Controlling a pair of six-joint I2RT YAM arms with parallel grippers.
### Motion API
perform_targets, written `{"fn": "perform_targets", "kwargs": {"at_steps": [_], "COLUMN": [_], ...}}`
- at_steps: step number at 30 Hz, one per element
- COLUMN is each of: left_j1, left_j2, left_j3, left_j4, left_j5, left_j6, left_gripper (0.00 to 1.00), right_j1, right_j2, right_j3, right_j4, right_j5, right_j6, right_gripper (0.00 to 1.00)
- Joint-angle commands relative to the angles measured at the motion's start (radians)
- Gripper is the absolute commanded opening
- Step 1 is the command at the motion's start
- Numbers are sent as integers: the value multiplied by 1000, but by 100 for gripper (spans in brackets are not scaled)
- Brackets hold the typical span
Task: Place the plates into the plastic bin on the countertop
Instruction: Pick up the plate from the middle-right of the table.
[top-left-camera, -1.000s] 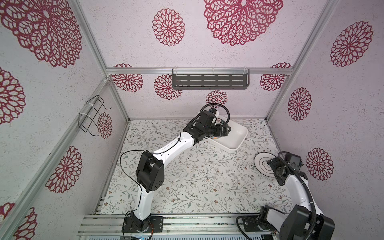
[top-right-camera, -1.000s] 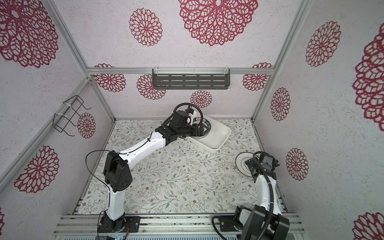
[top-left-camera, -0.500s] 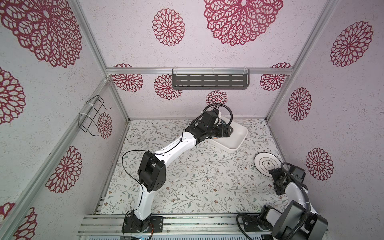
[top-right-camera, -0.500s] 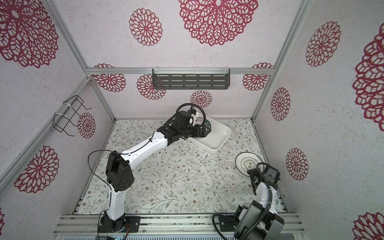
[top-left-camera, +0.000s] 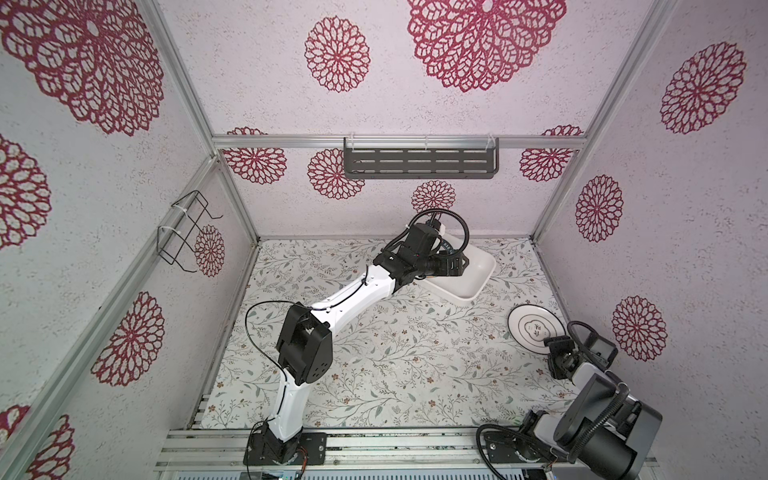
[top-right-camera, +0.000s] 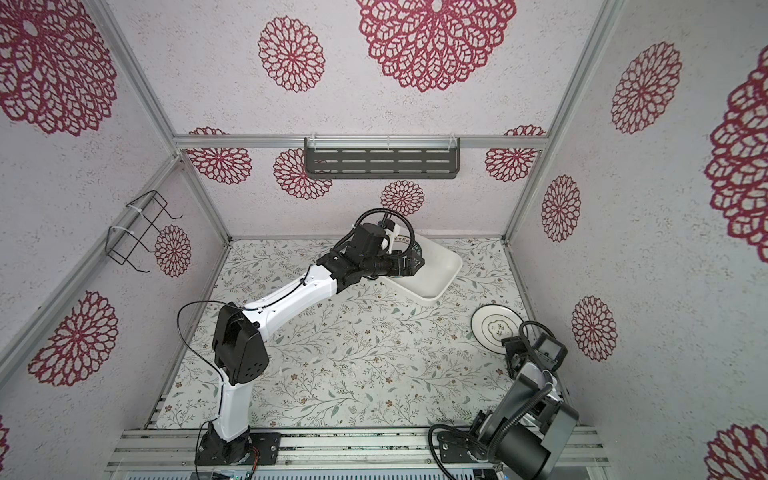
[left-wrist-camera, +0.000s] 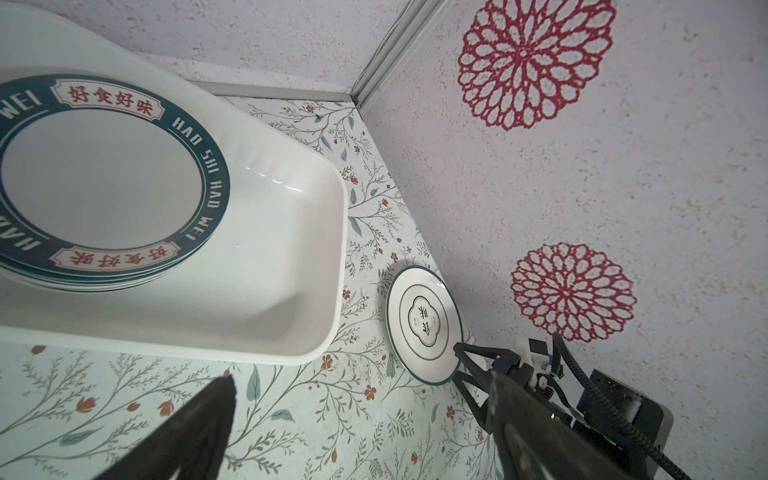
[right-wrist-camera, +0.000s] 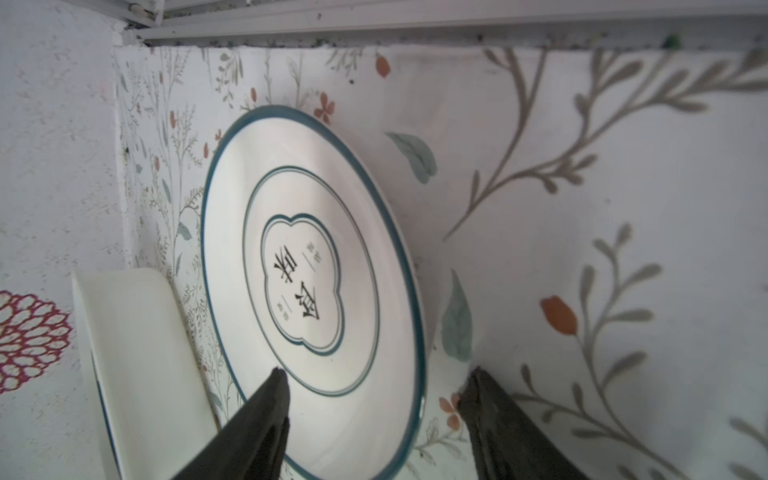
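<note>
While the left end effector (top-left-camera: 452, 266) hangs spread over the stacked plates (left-wrist-camera: 104, 178) in the plastic bin (left-wrist-camera: 291, 249) at the far side, the right end effector (right-wrist-camera: 378, 374), jaws apart, straddles the near rim of the lone plate (right-wrist-camera: 303, 282) on the worktop (top-left-camera: 395, 353) by the right wall, so it must next pinch, lift and carry.

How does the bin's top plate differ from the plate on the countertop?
The bin plate has a broad teal lettered band; the countertop plate, thin rings and a clover emblem. The bin plate tops a stack in the plastic bin; the countertop plate lies alone. Both are round and white.
</note>
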Motion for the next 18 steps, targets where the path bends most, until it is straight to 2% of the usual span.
{"fn": "perform_targets", "kwargs": {"at_steps": [1, 4, 12, 18], "left_j1": [-8, -10, -10, -10], "left_j2": [-28, -38, -53, -49], "left_j3": [-20, -32, -43, -40], "left_j4": [2, 10, 11, 10], "left_j5": [-23, -29, -44, -45], "left_j6": [5, 5, 8, 8], "left_gripper": [97, 97, 97, 97], "right_j1": [-3, -4, -6, -7], "right_j2": [62, 74, 74, 44], "right_j3": [-33, -33, -29, -7], "right_j4": [-30, -30, -32, -55], "right_j5": [-25, -38, -50, -61], "right_j6": [27, 20, 29, 25], "right_gripper": [62, 54, 12, 4]}}
